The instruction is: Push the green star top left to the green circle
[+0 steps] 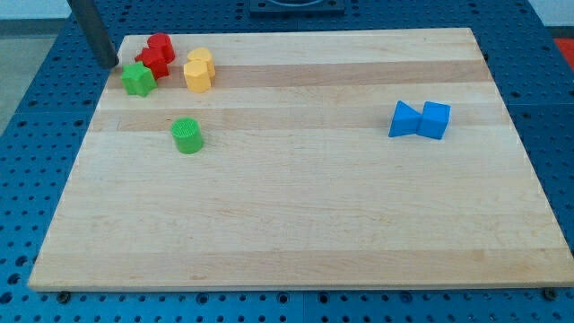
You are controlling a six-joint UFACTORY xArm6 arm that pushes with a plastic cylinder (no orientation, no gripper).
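Note:
The green star (pixel 138 79) lies near the board's top left corner, touching a red block (pixel 155 55) above and to its right. The green circle (pixel 187 135) stands below and to the right of the star, a short gap apart. My tip (pixel 112 65) is at the board's top left edge, just left of and slightly above the green star, close to it but apart.
Two yellow blocks (pixel 198 71) sit together right of the red ones. A blue triangle (pixel 404 119) and a blue cube (pixel 436 120) touch each other at the view's right. The wooden board (pixel 296 215) lies on a blue perforated table.

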